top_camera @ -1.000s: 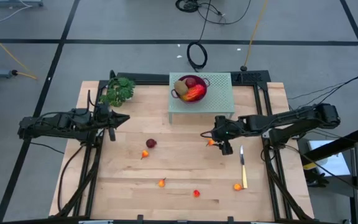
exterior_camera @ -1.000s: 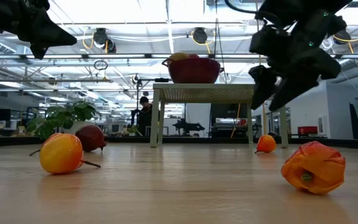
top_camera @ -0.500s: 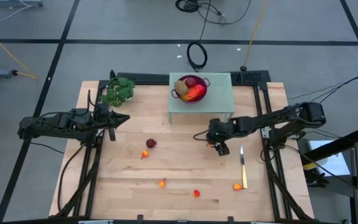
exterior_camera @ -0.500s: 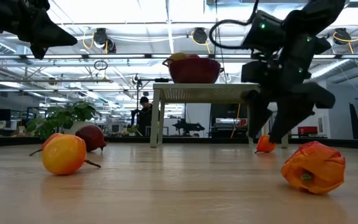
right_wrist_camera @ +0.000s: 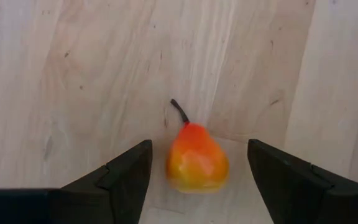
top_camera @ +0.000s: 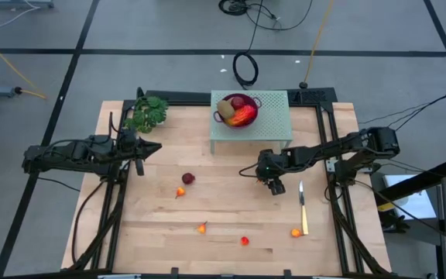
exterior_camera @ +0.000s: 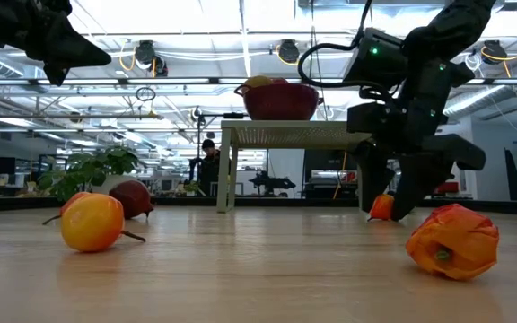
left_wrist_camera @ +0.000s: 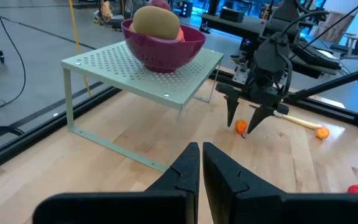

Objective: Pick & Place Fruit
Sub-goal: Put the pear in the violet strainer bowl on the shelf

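Now the right gripper (right_wrist_camera: 194, 165) is down at the tabletop (top_camera: 223, 225), fingers apart on either side of a small orange pear (right_wrist_camera: 196, 157), not touching it. Near it stands the rack (top_camera: 277, 124) with the red bowl (top_camera: 237, 111) of fruit. Left gripper (top_camera: 140, 149) hangs over the tabletop's left side, fingers together, holding nothing.

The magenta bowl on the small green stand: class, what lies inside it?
In the magenta bowl lie a brown-green kiwi-like oval, a dark red ball and an orange-red oval. Anything beneath these three is covered and cannot be seen.
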{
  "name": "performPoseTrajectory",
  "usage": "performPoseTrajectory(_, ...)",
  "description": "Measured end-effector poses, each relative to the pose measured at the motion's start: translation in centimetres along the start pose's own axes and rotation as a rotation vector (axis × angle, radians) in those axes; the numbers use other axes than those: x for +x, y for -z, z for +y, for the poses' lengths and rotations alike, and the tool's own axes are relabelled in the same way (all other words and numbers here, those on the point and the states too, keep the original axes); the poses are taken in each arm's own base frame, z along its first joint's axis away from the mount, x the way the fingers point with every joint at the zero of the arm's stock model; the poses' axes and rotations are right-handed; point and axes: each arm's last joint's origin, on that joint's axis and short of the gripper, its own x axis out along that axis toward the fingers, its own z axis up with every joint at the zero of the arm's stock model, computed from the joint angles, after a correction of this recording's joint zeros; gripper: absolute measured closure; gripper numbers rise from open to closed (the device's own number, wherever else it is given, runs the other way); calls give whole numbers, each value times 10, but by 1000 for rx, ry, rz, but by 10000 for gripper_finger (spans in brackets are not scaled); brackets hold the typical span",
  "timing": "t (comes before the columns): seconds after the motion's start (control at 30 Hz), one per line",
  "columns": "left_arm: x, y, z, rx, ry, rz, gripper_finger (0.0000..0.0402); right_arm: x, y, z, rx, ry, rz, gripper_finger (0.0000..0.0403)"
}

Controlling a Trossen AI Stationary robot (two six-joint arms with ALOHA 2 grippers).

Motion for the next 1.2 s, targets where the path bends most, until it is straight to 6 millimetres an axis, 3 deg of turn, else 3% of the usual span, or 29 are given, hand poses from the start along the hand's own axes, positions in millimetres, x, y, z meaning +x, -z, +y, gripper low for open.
performPoseTrajectory(0.7,0,0,0,7,0,0,382,-1,-3,-1,11,4,-5,290)
performPoseTrajectory(0.93,0,0,0,7,0,0,382,-15,-29,-9,24,71,-55,285)
performPoseTrajectory(1.2,0,0,0,9,0,0,382,-51,-75,-23,25,110,-158,290)
